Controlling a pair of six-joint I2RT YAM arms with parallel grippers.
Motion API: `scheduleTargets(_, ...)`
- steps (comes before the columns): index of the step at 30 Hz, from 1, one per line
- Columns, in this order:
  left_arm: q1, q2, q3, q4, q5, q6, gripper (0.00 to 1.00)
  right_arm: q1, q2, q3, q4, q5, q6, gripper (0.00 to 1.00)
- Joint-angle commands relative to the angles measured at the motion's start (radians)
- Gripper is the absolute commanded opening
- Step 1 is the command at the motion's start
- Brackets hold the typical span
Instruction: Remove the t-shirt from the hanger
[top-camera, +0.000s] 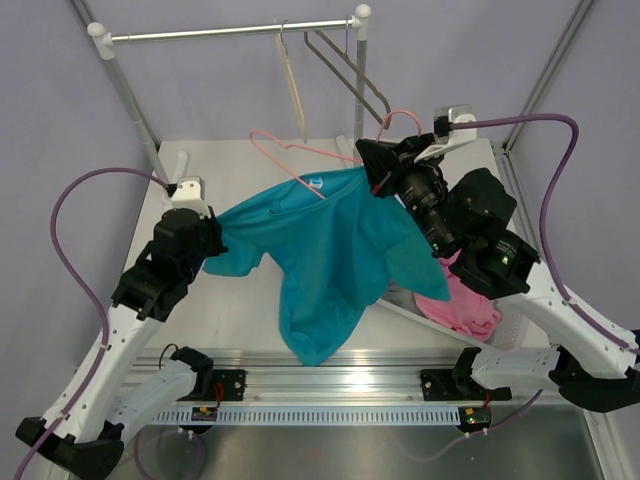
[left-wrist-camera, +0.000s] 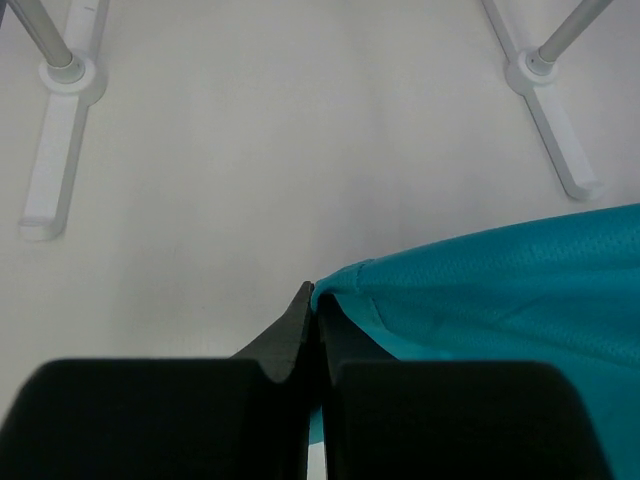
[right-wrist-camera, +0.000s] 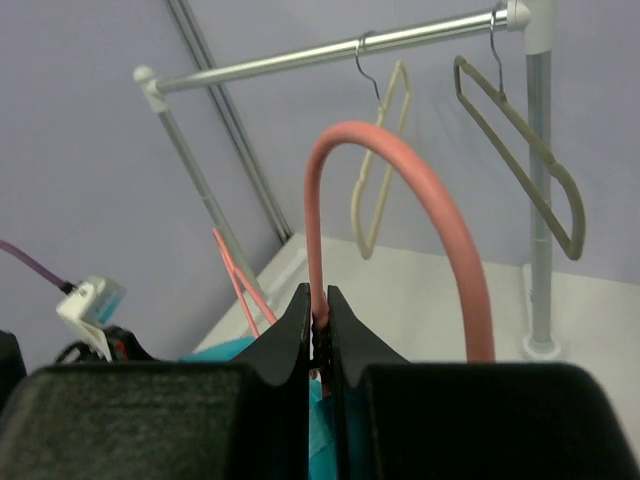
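Note:
The teal t-shirt (top-camera: 320, 260) hangs stretched between my two grippers above the table. My left gripper (top-camera: 213, 246) is shut on the shirt's left edge; in the left wrist view the left gripper (left-wrist-camera: 312, 300) pinches the t-shirt's hem (left-wrist-camera: 500, 290). The pink wire hanger (top-camera: 404, 112) is tilted, and its left shoulder sticks bare out of the collar near the white label (top-camera: 316, 183). My right gripper (top-camera: 375, 166) is shut on the hanger's neck just under the hook. In the right wrist view the right gripper (right-wrist-camera: 320, 305) clamps the hanger (right-wrist-camera: 400, 160), with a bit of t-shirt (right-wrist-camera: 215, 350) below.
A clothes rack's rail (top-camera: 230, 32) crosses the back, carrying a beige hanger (top-camera: 293, 90) and a dark grey hanger (top-camera: 345, 70). A pink cloth (top-camera: 465, 305) and a grey cloth (top-camera: 400, 296) lie under the right arm. The rack's feet (left-wrist-camera: 60, 130) stand on the white table.

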Motion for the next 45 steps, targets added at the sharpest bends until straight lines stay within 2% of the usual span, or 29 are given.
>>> scheduleTargets(1, 0.029, -0.023, -0.030, 0.075, -0.048, -0.028, 0.00, 0.004, 0.005, 0.097, 0.269, 0.015, 0.095, 0.00)
scheduleTargets(8, 0.109, 0.030, -0.048, 0.090, -0.041, -0.002, 0.00, 0.002, 0.051, 0.143, 0.358, -0.025, 0.189, 0.00)
scheduleTargets(11, 0.124, 0.056, -0.070, 0.110, -0.028, -0.008, 0.00, 0.002, 0.050, 0.122, 0.460, -0.033, 0.193, 0.00)
scheduleTargets(14, 0.132, 0.066, -0.090, 0.133, 0.040, -0.024, 0.00, 0.001, 0.044, 0.060, 0.572, -0.070, 0.216, 0.00)
scheduleTargets(19, 0.132, 0.020, -0.105, 0.138, 0.119, -0.042, 0.00, 0.001, 0.067, 0.002, 0.760, -0.220, 0.249, 0.00)
scheduleTargets(26, 0.133, 0.036, -0.110, 0.107, 0.050, -0.030, 0.00, -0.017, 0.111, -0.055, 0.944, -0.344, 0.264, 0.00)
scheduleTargets(28, 0.133, 0.061, -0.111, 0.109, 0.064, -0.060, 0.00, -0.030, 0.131, -0.034, 0.916, -0.355, 0.276, 0.00)
scheduleTargets(31, 0.141, 0.139, -0.075, 0.110, -0.002, -0.065, 0.00, -0.045, 0.148, 0.037, 0.818, -0.373, 0.275, 0.00)
scheduleTargets(32, 0.147, 0.157, -0.059, 0.112, -0.021, -0.058, 0.00, -0.047, 0.145, 0.061, 0.763, -0.375, 0.263, 0.00)
scheduleTargets(33, 0.155, 0.180, -0.027, 0.112, -0.034, -0.047, 0.00, -0.047, 0.133, 0.084, 0.608, -0.378, 0.243, 0.00)
scheduleTargets(34, 0.167, 0.200, -0.012, 0.115, -0.042, -0.041, 0.00, -0.047, 0.119, 0.112, 0.535, -0.376, 0.220, 0.00)
scheduleTargets(35, 0.194, 0.243, 0.005, 0.121, -0.054, -0.033, 0.00, -0.045, 0.098, 0.103, 0.434, -0.348, 0.177, 0.00)
scheduleTargets(40, 0.322, 0.300, 0.086, 0.130, -0.119, 0.001, 0.00, -0.047, -0.129, -0.071, 0.271, -0.278, 0.019, 0.00)
scheduleTargets(45, 0.360, 0.297, 0.083, 0.196, -0.171, -0.033, 0.00, -0.047, -0.241, -0.090, 0.122, -0.229, -0.072, 0.00)
